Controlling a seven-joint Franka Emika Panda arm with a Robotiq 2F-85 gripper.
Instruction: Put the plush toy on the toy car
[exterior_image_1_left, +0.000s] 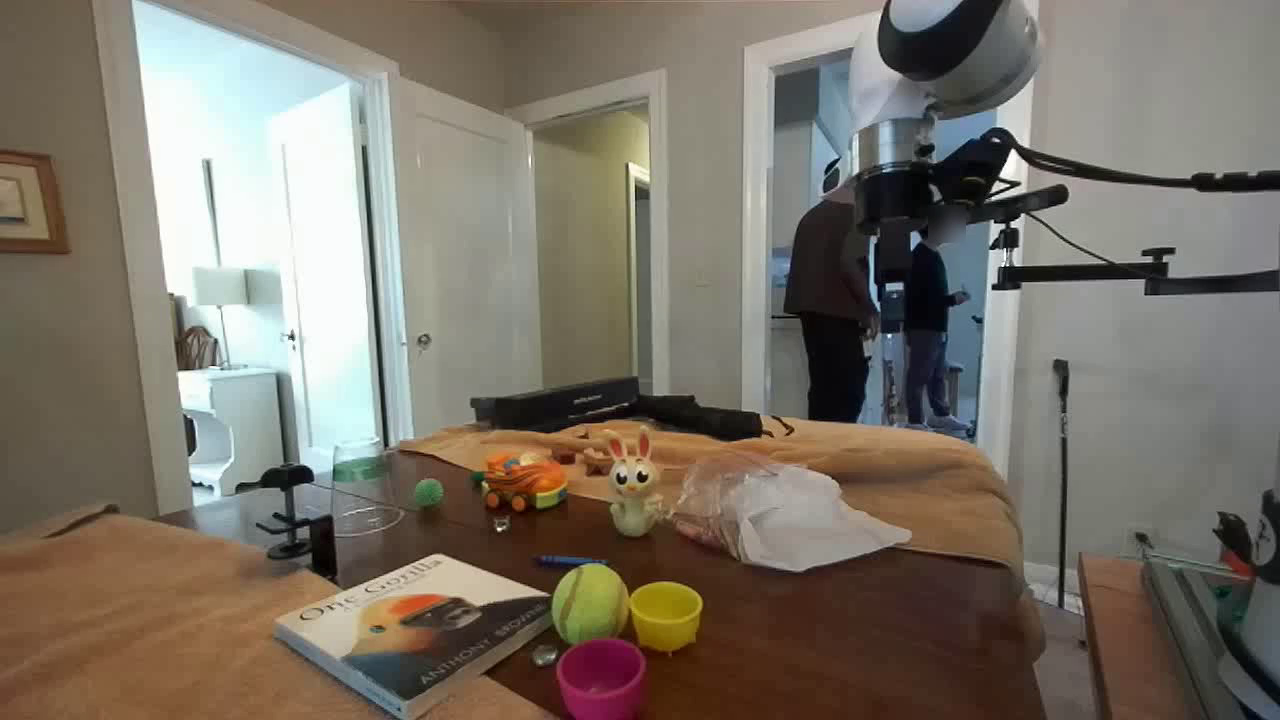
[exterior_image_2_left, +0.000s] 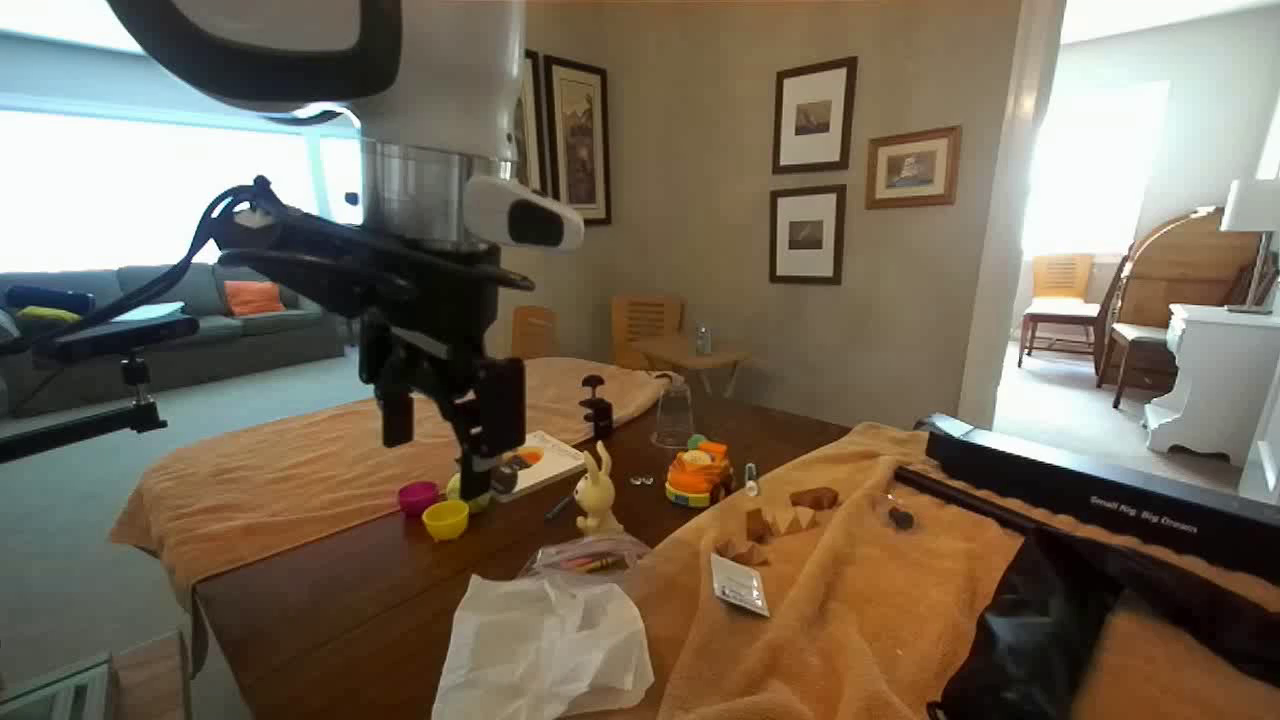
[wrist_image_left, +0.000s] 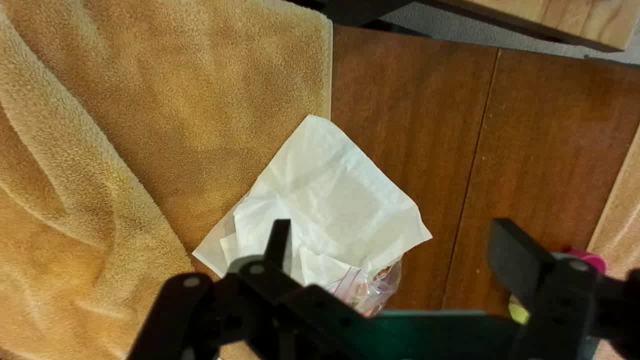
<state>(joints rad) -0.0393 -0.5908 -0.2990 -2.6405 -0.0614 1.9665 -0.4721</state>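
The plush toy looks like a cream rabbit with long pink-lined ears. It stands upright on the brown table in both exterior views. The orange toy car with yellow and green trim stands apart from it in both exterior views. My gripper is high above the table in both exterior views, well away from both toys. In the wrist view the gripper is open with nothing between its fingers. The rabbit and the car do not show in the wrist view.
White paper and a clear plastic bag lie below the gripper. Near the rabbit are a tennis ball, yellow cup, pink cup, book and blue crayon. A clear glass stands behind the car.
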